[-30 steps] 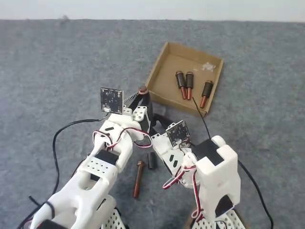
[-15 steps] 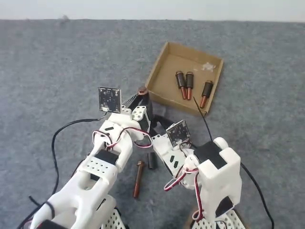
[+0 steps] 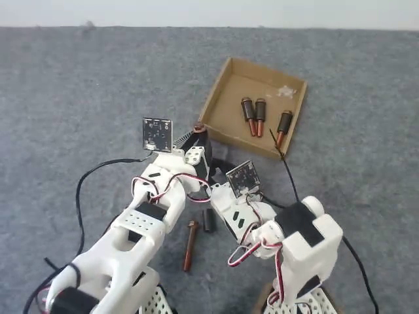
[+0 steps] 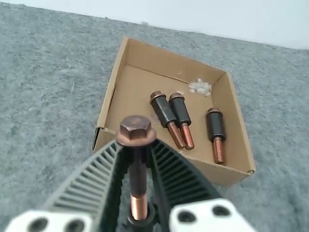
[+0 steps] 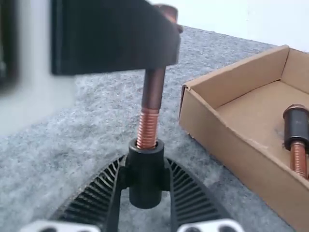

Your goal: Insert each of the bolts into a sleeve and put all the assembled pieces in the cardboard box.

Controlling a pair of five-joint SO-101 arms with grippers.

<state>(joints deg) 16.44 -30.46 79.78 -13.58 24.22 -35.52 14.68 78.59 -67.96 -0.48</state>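
Bolt [image 4: 136,133] clamped in left pincer [image 4: 137,151], tip entering sleeve [image 5: 144,155] clamped in right pincer [image 5: 144,175]; keep both axes aligned, press straight.

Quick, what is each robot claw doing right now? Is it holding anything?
Left gripper: jaws shut on a bolt.
Right gripper: jaws shut on a black sleeve, with the bolt's threaded tip entering its top.
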